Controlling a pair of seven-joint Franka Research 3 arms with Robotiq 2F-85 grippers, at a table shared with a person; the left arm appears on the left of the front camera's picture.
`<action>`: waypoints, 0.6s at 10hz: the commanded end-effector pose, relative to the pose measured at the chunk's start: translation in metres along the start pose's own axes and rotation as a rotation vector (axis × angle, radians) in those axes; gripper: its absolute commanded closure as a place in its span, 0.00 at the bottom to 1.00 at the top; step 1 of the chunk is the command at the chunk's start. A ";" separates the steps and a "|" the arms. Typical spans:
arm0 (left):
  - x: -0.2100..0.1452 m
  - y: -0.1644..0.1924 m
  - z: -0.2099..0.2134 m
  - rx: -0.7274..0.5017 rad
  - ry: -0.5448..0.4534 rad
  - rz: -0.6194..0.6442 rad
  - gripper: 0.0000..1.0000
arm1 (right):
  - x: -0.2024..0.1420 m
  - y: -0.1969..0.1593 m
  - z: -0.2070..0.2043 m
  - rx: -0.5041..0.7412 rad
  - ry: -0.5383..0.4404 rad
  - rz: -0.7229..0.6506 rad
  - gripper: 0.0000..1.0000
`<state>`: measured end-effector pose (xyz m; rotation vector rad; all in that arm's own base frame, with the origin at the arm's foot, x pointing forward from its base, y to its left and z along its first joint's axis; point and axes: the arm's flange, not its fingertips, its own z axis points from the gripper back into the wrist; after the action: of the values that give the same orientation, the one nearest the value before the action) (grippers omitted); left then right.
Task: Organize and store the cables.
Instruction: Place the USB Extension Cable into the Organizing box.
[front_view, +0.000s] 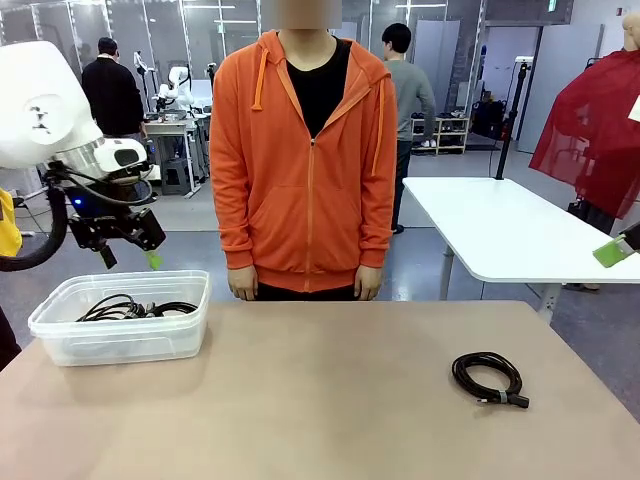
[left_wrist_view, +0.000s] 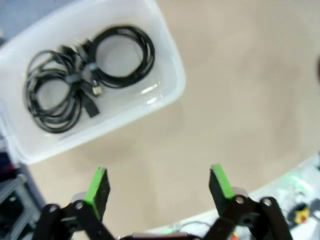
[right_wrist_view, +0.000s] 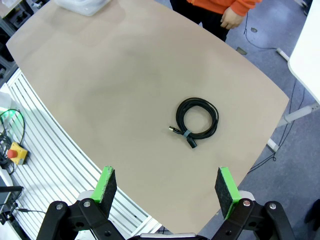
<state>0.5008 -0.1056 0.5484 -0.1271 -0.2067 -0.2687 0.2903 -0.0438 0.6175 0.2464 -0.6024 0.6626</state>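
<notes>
One coiled black cable (front_view: 489, 378) lies alone on the right half of the brown table (front_view: 330, 400); from the right wrist view the same cable (right_wrist_view: 196, 121) sits well beyond my open right gripper (right_wrist_view: 165, 186). Several more coiled cables (left_wrist_view: 85, 75) rest inside a clear plastic bin (front_view: 60, 335) at the table's left. My left gripper (front_view: 128, 258) hangs open above that bin's far rim, and in its own view the left gripper (left_wrist_view: 158, 185) has empty fingers over bare tabletop beside the bin (left_wrist_view: 170, 62).
A person in an orange hoodie (front_view: 305, 150) stands at the far edge, hands down at the sides. A white table (front_view: 500, 225) stands behind on the right. A green pad (front_view: 612, 250) of my right gripper shows at the right edge.
</notes>
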 end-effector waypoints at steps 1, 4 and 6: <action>-0.038 -0.009 0.015 0.018 -0.069 -0.104 0.00 | 0.000 0.000 0.000 -0.004 0.003 0.004 0.00; -0.082 -0.022 0.036 0.008 -0.163 -0.293 0.00 | 0.000 0.000 0.000 -0.004 0.003 0.004 0.00; -0.102 -0.016 0.049 -0.013 -0.205 -0.358 0.00 | 0.000 0.000 0.000 -0.004 0.003 0.004 0.00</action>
<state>0.4000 -0.1015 0.5814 -0.0899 -0.3916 -0.5820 0.2903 -0.0438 0.6175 0.2464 -0.6024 0.6628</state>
